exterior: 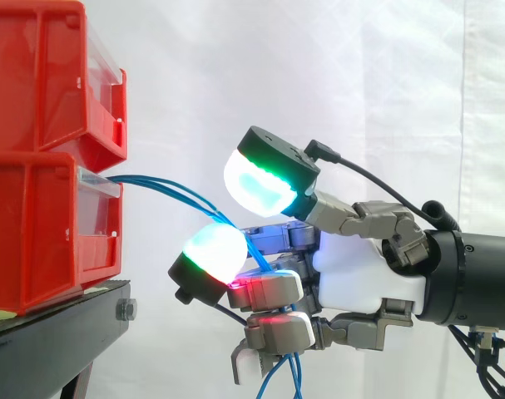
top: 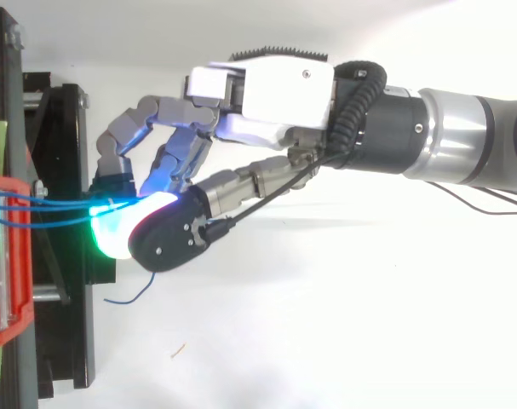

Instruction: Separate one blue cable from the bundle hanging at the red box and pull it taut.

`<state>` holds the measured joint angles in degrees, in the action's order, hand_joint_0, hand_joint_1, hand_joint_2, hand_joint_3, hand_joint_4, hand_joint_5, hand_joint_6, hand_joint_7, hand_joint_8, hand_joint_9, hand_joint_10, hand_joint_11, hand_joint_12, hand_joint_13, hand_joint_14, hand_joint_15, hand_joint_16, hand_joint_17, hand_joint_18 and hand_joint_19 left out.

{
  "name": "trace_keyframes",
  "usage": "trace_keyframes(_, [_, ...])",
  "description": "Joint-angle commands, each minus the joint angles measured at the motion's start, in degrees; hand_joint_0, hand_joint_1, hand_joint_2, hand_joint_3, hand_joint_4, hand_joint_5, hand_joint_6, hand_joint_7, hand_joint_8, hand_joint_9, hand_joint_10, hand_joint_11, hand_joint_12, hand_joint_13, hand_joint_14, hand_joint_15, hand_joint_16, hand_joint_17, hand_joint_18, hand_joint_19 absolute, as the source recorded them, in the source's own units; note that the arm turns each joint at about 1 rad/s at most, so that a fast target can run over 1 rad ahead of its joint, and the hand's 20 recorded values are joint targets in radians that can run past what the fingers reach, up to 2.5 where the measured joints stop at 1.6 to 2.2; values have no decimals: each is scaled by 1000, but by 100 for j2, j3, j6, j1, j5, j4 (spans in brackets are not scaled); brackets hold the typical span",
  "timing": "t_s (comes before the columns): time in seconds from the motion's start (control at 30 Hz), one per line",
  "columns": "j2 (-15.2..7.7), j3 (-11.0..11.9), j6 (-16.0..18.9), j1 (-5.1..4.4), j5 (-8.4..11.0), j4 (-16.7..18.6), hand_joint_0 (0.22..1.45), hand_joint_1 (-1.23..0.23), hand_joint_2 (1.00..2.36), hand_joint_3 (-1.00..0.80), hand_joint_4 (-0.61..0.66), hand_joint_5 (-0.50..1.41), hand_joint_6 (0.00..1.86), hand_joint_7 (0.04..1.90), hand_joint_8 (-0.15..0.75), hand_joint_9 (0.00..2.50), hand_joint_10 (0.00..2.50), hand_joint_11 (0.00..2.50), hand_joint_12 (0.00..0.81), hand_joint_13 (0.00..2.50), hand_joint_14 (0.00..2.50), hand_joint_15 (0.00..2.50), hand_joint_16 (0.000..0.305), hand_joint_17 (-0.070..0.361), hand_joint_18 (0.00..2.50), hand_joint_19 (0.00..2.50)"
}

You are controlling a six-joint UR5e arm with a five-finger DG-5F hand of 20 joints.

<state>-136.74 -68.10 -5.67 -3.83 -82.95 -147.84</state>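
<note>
You see glossy red plastic bins [exterior: 44,224], a matt black stand [exterior: 61,332], smooth-sheathed blue cables [exterior: 165,186], and a creased cloth curtain [exterior: 385,75].

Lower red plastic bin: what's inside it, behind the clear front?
Thin blue cables run out over the bin's clear front panel; their inner ends are hidden.

Hand [exterior: 364,270] — white palm shell, grey metal links, black-backed pads [exterior: 256,184] glowing green-cyan; arm [top: 471,136] silver-black.

Two red bins [exterior: 44,233], three blue cables [exterior: 173,189], one black stand [exterior: 52,332], one hand [exterior: 364,266]
</note>
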Motion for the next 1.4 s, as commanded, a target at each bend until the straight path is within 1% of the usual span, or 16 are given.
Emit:
trace_keyframes(0.0, [-2,8,-57,5,59,-8,503,-453,1000,-500,195,-220,889,947,292,1078,0,1737,403,1164,20,1227,56,126,854,731])
trace_keyframes(0.17, [-46,-1,-128,-3,103,44,509,-383,1000,-500,190,-217,881,935,295,1079,1,1717,402,1161,19,1225,55,124,858,741])
trace_keyframes(0.27, [-90,-1,-101,-3,130,106,518,-384,1000,-500,180,-217,867,947,284,1076,1,1723,400,1161,20,1227,55,124,855,743])
trace_keyframes(0.5, [-90,-1,-110,14,112,71,531,-435,1000,-500,175,-221,862,953,279,1078,2,1714,390,1165,21,1226,54,122,864,744])
trace_keyframes(0.63, [-108,-1,-119,14,121,132,536,-461,1000,-500,176,-223,862,962,284,1077,3,1711,388,1167,20,1222,54,121,865,738])
trace_keyframes(0.7, [-116,-1,-119,23,121,176,551,-519,1001,-486,174,-231,866,955,270,1063,3,1728,383,1174,20,1233,53,120,863,735])
trace_keyframes(0.83, [-125,-1,-110,14,130,211,568,-619,1004,-453,180,-249,879,928,268,1029,2,1747,348,1270,16,1401,53,119,879,745])
trace_keyframes(0.87, [-204,-1,-84,32,103,211,568,-629,1003,-456,175,-252,881,922,263,1021,15,1737,346,1279,16,1420,53,119,888,745])
trace_keyframes(0.9, [-213,-1,-57,49,94,229,568,-631,1003,-455,174,-252,882,912,263,1015,33,1734,349,1283,15,1426,53,120,897,738])
trace_keyframes(0.97, [-204,-1,13,76,94,238,568,-629,1004,-453,175,-252,882,912,264,1014,41,1729,346,1292,15,1421,53,120,898,750])
trace_keyframes(1.03, [-204,-1,22,93,86,229,567,-593,1004,-450,172,-251,882,903,275,1023,56,1720,346,1301,14,1427,53,120,903,748])
trace_keyframes(1.07, [-204,-1,22,129,42,264,563,-565,1003,-460,171,-250,881,913,275,1036,61,1709,350,1306,14,1431,53,120,902,757])
trace_keyframes(1.13, [-204,8,22,146,15,264,548,-476,1001,-489,173,-247,880,910,280,1046,64,1714,356,1313,14,1434,54,122,909,754])
trace_keyframes(1.2, [-204,8,4,146,7,282,561,-432,1001,-483,170,-241,880,924,276,1073,33,1732,350,1318,14,1438,54,121,907,756])
trace_keyframes(1.27, [-204,-1,4,155,7,282,583,-434,1005,-442,165,-240,885,943,263,1081,2,1762,345,1320,15,1438,53,119,905,761])
trace_keyframes(1.37, [-204,-1,-5,146,7,264,599,-497,1011,-370,165,-240,894,955,267,1084,0,1759,337,1322,14,1431,53,119,903,764])
